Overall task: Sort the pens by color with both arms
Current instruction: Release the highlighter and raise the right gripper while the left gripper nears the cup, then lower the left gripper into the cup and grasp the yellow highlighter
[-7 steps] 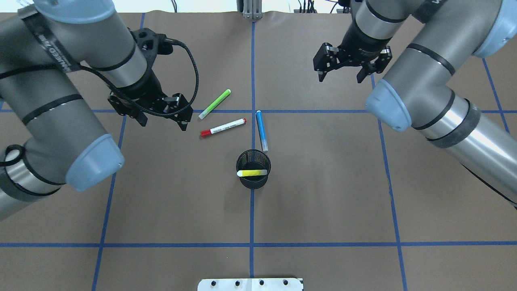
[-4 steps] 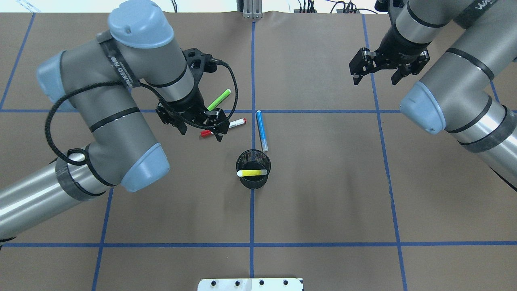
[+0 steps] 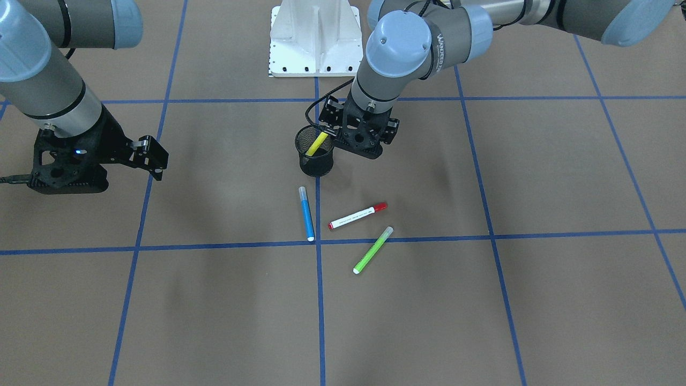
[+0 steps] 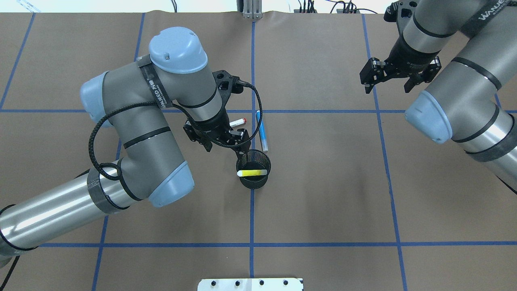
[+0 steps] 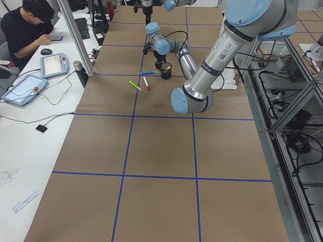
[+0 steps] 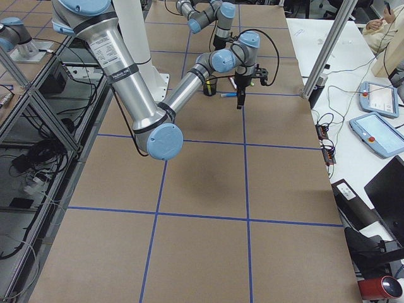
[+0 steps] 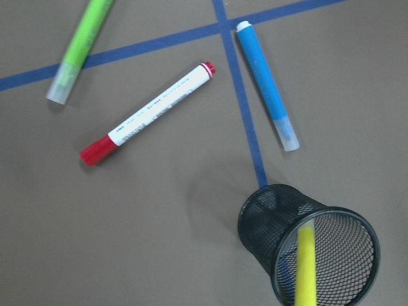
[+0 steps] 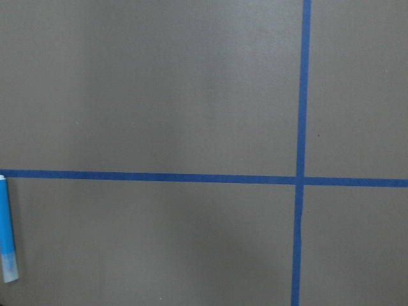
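Observation:
The black mesh cup point(image 4: 253, 184) stands at the table's middle with the yellow pen point(image 4: 252, 173) leaning inside it. The blue pen point(image 4: 261, 130) lies just beyond the cup. The red-capped white pen point(image 3: 358, 215) and the lime green pen point(image 3: 373, 250) lie beside it. In the overhead view my left arm covers the green pen and most of the red one. My left gripper point(image 4: 223, 146) is open and empty, hovering just left of the cup's rim. My right gripper point(image 4: 387, 87) is open and empty, far off at the right back.
The table is covered in brown paper with blue tape grid lines point(image 4: 252, 210). The white pedestal base point(image 3: 313, 37) stands at the robot's side. The left arm's black cable point(image 4: 95, 137) loops out beside its forearm. Operators' tablets lie on side desks point(image 5: 25, 88).
My left arm has swung right and toward the robot, from beside the green and red pens to the cup's left rim. My right gripper has drawn back further right. The pens have not moved.

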Motion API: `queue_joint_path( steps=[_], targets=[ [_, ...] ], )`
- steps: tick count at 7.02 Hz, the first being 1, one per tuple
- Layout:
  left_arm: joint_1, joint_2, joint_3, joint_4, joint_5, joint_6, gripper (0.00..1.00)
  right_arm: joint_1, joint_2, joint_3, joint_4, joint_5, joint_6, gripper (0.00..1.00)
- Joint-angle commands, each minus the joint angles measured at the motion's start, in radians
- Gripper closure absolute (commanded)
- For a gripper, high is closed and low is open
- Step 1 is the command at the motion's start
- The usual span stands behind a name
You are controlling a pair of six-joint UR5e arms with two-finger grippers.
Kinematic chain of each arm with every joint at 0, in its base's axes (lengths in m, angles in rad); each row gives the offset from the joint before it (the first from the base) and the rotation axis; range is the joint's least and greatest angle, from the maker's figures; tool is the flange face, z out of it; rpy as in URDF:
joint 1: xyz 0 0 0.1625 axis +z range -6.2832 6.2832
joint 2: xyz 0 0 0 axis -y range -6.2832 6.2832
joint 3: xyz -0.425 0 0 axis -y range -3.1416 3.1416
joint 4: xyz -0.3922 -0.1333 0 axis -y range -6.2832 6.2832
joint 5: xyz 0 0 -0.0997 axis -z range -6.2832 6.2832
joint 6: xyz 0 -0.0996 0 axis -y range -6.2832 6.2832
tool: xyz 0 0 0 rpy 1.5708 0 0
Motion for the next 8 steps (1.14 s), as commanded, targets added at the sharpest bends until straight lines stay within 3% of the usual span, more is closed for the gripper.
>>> queue_joint_path(
  steps=[1,3,4,6,8],
  targets=[
    [0.032,-0.004,0.002,-0.002,-0.001,-0.001,0.21,-0.004,0.002,-0.002,-0.016,-0.004,-0.001,0.01],
    [0.047,-0.046,0.044,-0.004,-0.002,0.034,0.22,-0.007,0.004,-0.006,-0.018,-0.005,0.0,0.01],
    [0.047,-0.071,0.093,-0.002,-0.002,0.154,0.22,-0.008,0.005,-0.009,-0.018,-0.008,0.0,0.01],
    [0.047,-0.071,0.092,0.004,0.001,0.207,0.22,-0.008,0.004,-0.009,-0.018,-0.013,0.0,0.01],
    [0.047,-0.07,0.094,0.011,-0.001,0.197,0.3,-0.011,0.005,-0.011,-0.018,-0.018,0.002,0.01]
  ],
)
